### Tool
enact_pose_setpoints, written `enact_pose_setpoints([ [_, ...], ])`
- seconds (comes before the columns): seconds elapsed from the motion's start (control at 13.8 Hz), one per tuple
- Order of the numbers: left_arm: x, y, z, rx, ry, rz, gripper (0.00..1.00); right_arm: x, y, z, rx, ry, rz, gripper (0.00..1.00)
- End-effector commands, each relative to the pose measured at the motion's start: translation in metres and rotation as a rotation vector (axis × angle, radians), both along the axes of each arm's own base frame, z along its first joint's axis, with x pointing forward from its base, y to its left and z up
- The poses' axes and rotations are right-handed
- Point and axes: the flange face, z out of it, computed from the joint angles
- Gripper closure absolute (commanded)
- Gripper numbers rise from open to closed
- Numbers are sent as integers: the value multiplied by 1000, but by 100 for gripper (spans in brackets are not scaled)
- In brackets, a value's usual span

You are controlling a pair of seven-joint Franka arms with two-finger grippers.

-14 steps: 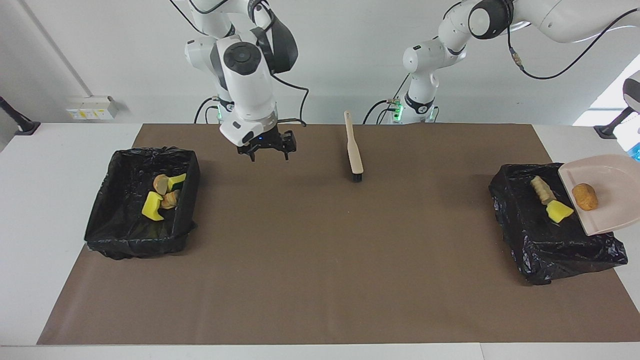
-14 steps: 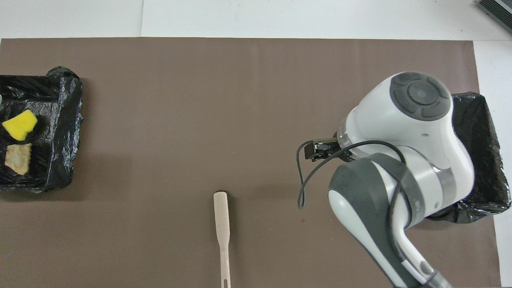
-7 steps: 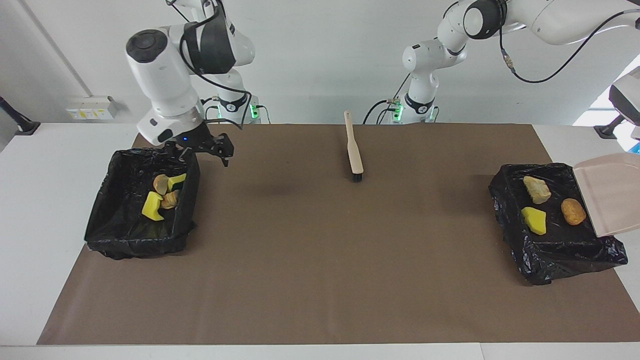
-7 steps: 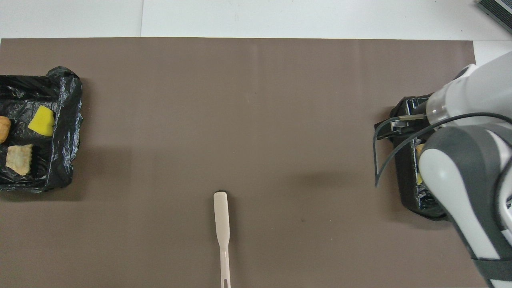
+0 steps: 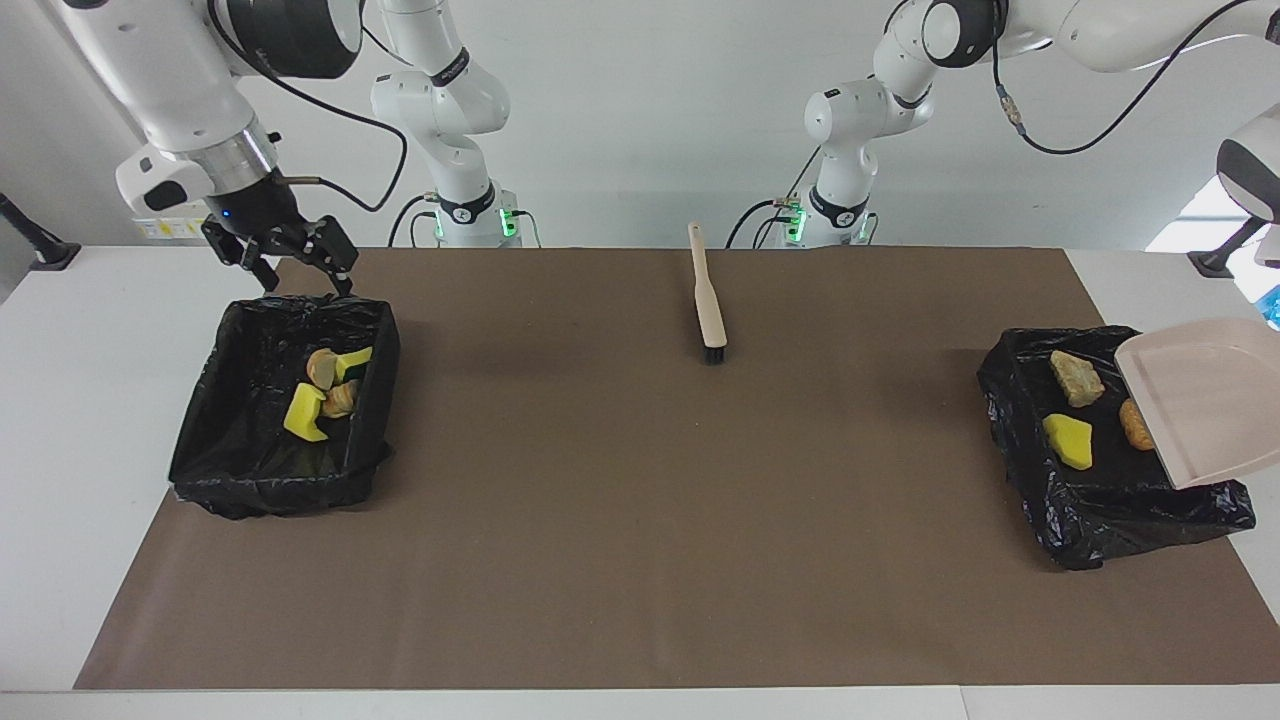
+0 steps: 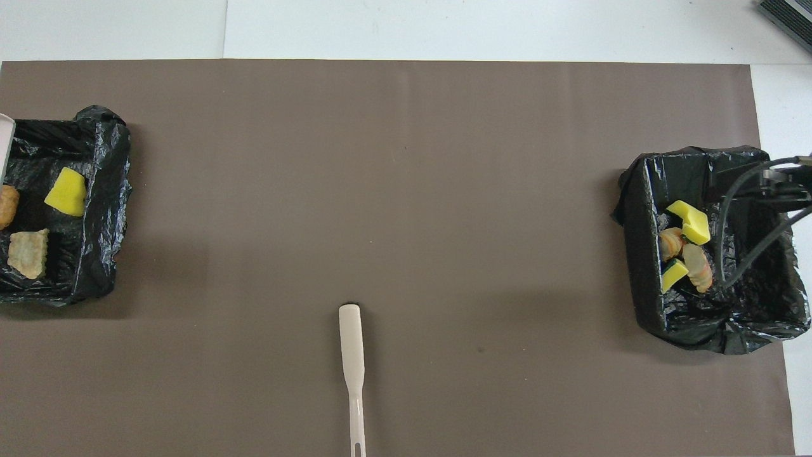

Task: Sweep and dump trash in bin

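The trash lies in two black-lined bins. Several scraps lie in the bin at the right arm's end, also shown overhead. A yellow sponge piece, a tan lump and a brown lump lie in the bin at the left arm's end. The beige dustpan hangs tilted over that bin, holds nothing and partly hides the brown lump. My left gripper is out of view. My right gripper is open and empty, raised over its bin.
A beige brush with black bristles lies on the brown mat between the two arm bases, near the robots' edge; overhead it shows as well. The right arm's cable hangs over its bin.
My right gripper has swung from over the mat's middle to over its bin. The brown lump has slid off the dustpan into the other bin.
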Motion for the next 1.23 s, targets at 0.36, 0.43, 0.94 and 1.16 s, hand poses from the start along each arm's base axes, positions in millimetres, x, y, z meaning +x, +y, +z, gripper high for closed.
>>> enact_pose_setpoints([
  [0.36,-55,-27,61,-379,-251,346,100,-27,15,9,0,47,48,0],
  [0.43,-58,-35,59,-430,-261,423,100,-27,17,9,-1,46,50,0],
  [0.94,-90,-145,24,-596,-256,917,100,-20,25,17,-90,-10,88,0],
  [1.16,-118,-229,-3,-532,-294,1088,100,-22,16,24,-69,4,75,0],
])
